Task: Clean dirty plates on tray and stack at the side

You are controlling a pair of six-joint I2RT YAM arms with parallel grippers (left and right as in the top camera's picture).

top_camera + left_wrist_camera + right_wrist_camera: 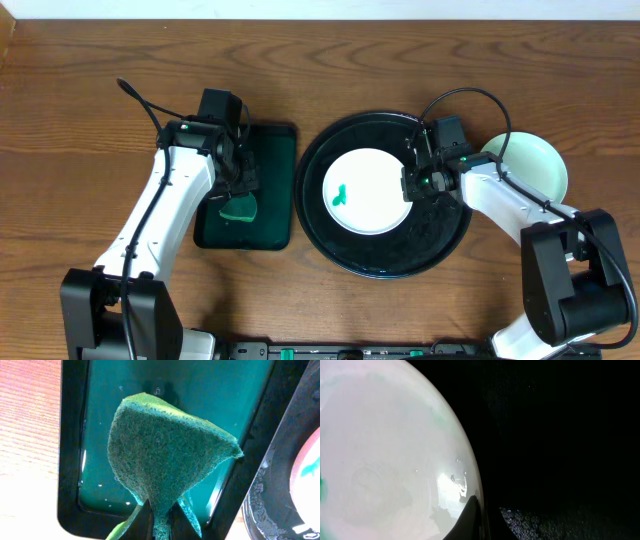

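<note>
Gripping green sponge (pixel 160 455) above green tray (pixel 220 390): left tool (pixel 160 520). Right tool (pixel 480 525) closed, seemingly on white plate (pixel 370 190) rim, in black tray (pixel 400 255).

Glossy tray (pixel 385 258), fibrous sponge (pixel 165 455) — plate (pixel 375 200) perhaps glazed.

I count one white round plate (pixel 368 190), one pale mint plate (pixel 537 165), one glossy black round tray (pixel 440 238), one dark green rectangular tray (pixel 275 180), one green sponge (pixel 238 209).

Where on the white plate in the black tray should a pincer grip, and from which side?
Likely the white plate's right rim, from the right: it lies flat, so only the raised edge offers purchase, and the green smear sits left of centre.
</note>
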